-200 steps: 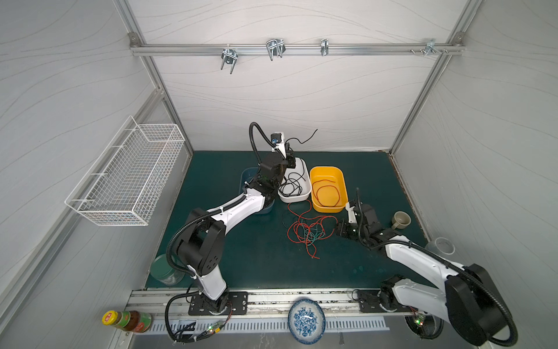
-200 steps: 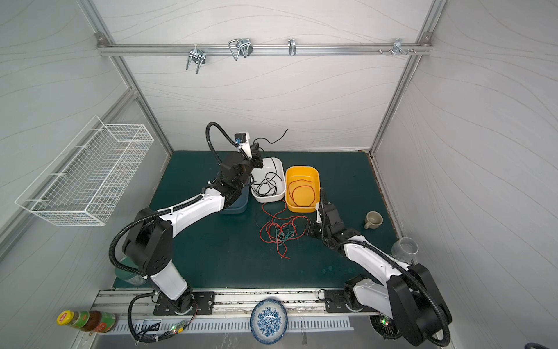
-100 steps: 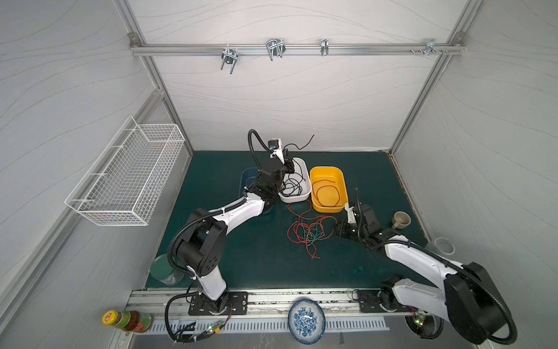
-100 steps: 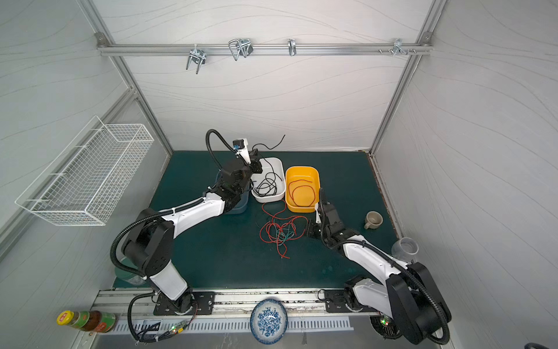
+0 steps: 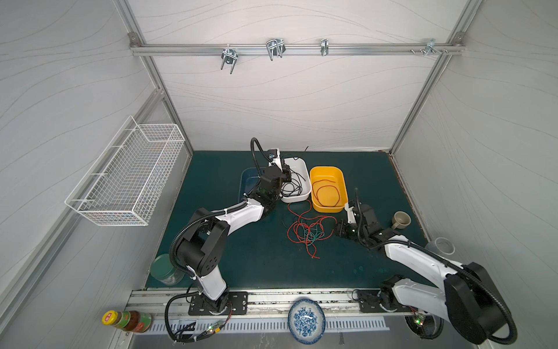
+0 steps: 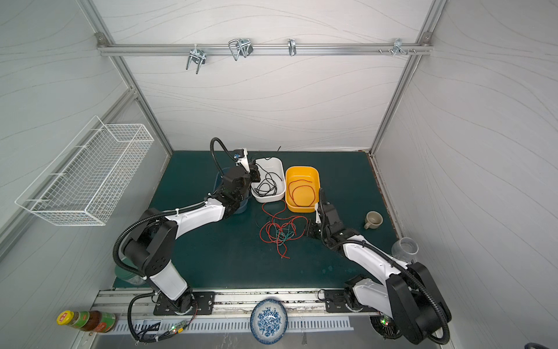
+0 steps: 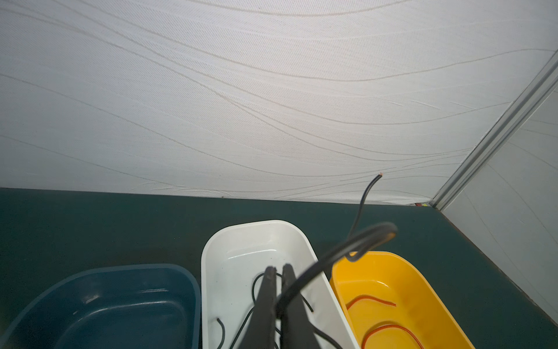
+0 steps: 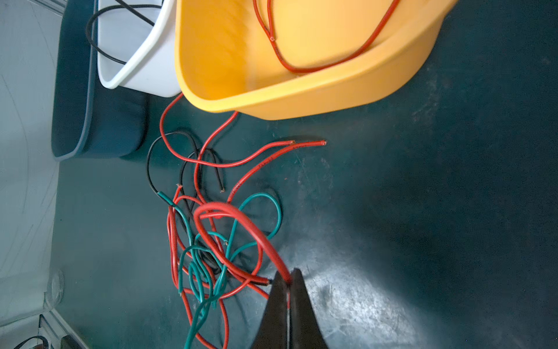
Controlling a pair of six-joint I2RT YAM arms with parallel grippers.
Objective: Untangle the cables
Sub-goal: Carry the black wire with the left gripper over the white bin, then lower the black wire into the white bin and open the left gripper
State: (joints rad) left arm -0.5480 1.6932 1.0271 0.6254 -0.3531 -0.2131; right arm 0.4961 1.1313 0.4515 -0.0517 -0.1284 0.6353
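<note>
The cables form a tangle (image 5: 308,232) of red, teal-green and black wires on the green mat, also seen in the right wrist view (image 8: 211,241). My right gripper (image 8: 289,279) is shut on a red cable (image 8: 250,226) at the tangle's right edge; in both top views it sits low by the pile (image 5: 338,232) (image 6: 309,231). My left gripper (image 7: 279,270) is shut on a black cable (image 7: 347,250) above the white bin (image 7: 208,256); the cable's free end points up toward the back wall. More black cable lies coiled in that bin (image 5: 291,189).
A yellow bin (image 5: 342,181) holds a red cable loop. A dark blue bin (image 5: 246,181) stands left of the white bin (image 5: 308,184). A mug (image 5: 401,220), a clear cup (image 5: 441,246), a green jar (image 5: 163,269) and a wire basket (image 5: 129,178) flank the mat.
My left gripper has come down closer to the white bin with the black cable, and the cable's free end has dropped. The right arm has hardly moved.
</note>
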